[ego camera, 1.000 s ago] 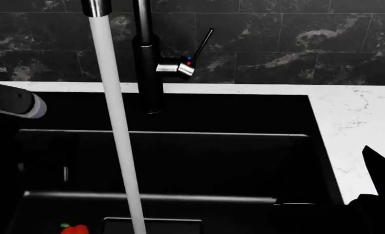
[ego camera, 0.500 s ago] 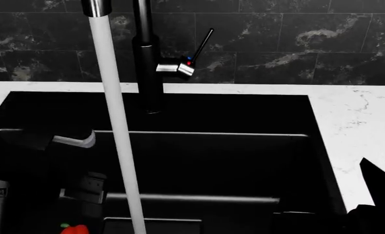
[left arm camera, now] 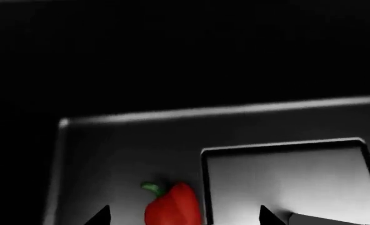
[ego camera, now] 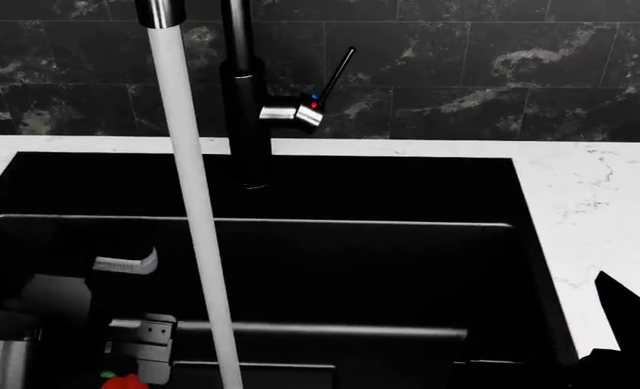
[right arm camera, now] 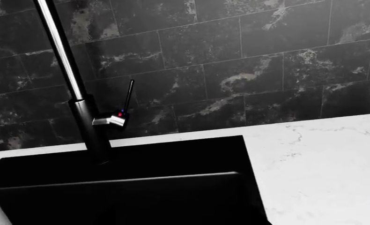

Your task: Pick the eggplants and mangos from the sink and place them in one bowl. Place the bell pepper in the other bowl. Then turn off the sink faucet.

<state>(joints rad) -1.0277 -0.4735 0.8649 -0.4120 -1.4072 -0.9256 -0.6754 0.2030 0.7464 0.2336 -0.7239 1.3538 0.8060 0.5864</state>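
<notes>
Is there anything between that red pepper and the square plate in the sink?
No. In the left wrist view, the bell pepper lies right beside the drain plate; only bare sink floor shows.

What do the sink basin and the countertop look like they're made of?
The sink looks like matte black composite or coated metal: dull surface, soft highlights along its ledges. The countertop looks like polished white marble or quartz, judging by its faint grey veining.

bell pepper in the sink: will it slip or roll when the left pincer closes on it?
Probably slippery: the bell pepper looks glossy and water is running nearby. It lies on its side on the sink floor, so a nudge may roll it. Likely light and fairly stiff.
</notes>
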